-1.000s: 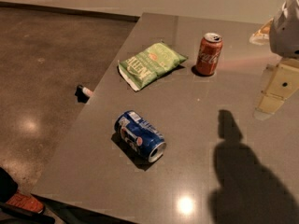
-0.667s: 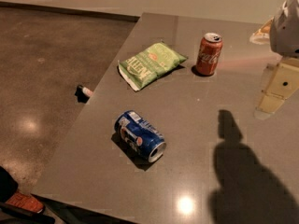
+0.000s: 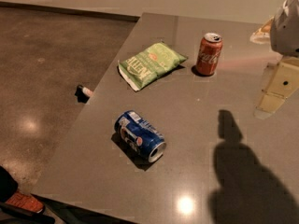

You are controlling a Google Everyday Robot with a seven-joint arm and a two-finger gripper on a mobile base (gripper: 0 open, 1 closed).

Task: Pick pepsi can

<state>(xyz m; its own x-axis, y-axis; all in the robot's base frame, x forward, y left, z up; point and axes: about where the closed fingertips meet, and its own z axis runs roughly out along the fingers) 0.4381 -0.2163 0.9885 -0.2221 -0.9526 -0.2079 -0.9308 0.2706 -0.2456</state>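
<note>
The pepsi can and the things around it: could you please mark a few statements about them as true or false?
1. The pepsi can lies on its side on the table. True.
2. The Coca-Cola can is tipped over. False: it stands upright.
3. The gripper is closed around the pepsi can. False: it is at the right edge of the camera view, well apart from the can.
4. The green snack bag lies to the left of the Coca-Cola can in the camera view. True.
</note>
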